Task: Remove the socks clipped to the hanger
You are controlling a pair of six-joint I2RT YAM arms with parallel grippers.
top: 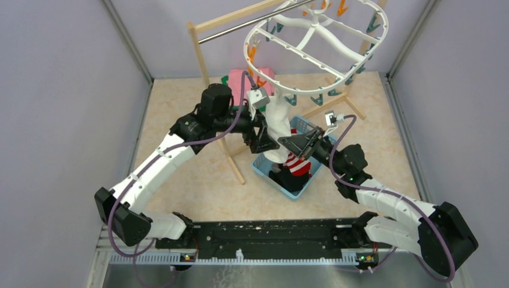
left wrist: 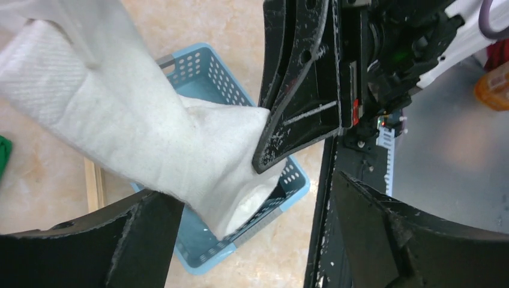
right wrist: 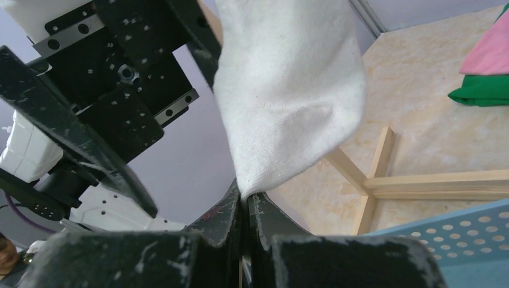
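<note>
White sock [top: 278,123] hangs lengthwise downward, lower end pinched by right gripper [right wrist: 245,203]; left gripper [left wrist: 255,191] spread open.

White sock [top: 277,123] hangs from white oval hanger [top: 316,30]; red-striped sock [top: 297,163], black sock [top: 288,180] below.

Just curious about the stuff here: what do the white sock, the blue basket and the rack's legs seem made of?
The white sock looks like soft knitted cloth, perhaps cotton: fine ribbed texture, limp folds. The basket seems smooth light-blue plastic, with rows of moulded holes. The rack appears pale bare wood, matte.
</note>
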